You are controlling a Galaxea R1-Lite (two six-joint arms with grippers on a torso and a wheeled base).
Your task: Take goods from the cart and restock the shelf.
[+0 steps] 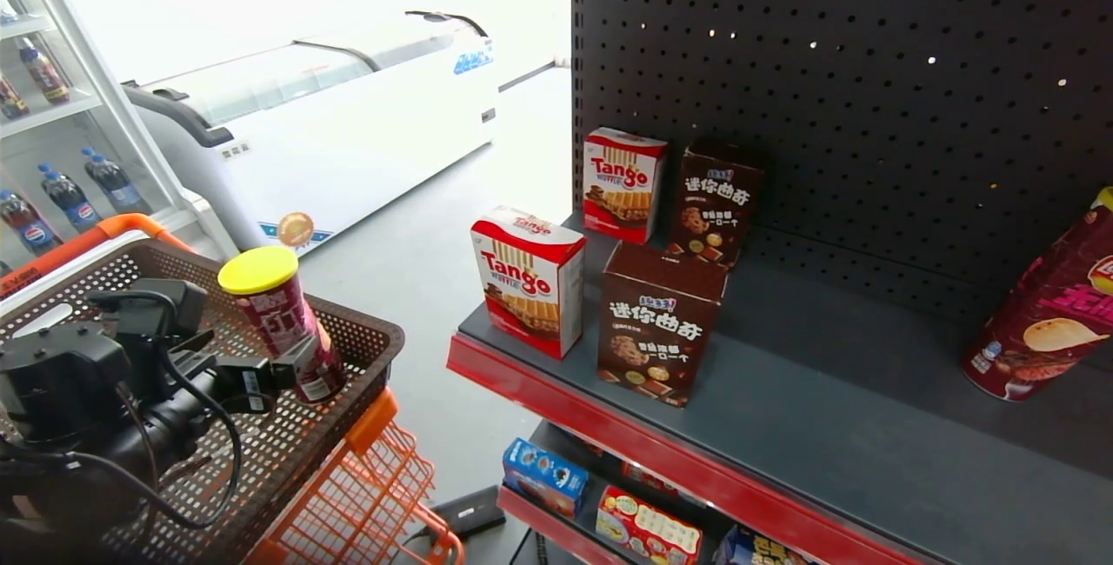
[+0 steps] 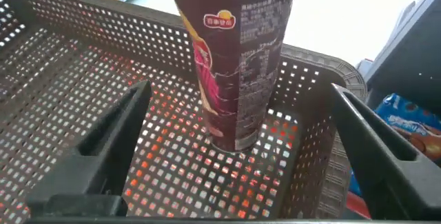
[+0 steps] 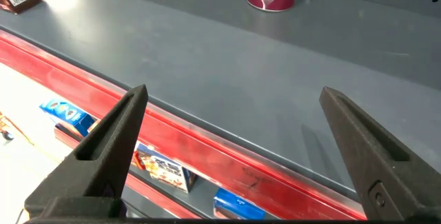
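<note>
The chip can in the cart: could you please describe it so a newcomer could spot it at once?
Find the orange cart left of the shelf; a brown mesh basket sits on it. The dark red can stands inside, yellow-lidded; its twin stands on the shelf.

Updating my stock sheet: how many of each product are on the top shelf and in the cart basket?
Wafer boxes: 2
Cookie boxes: 2
Chip cans: 2, one on shelf, one in basket
Total: 6
</note>
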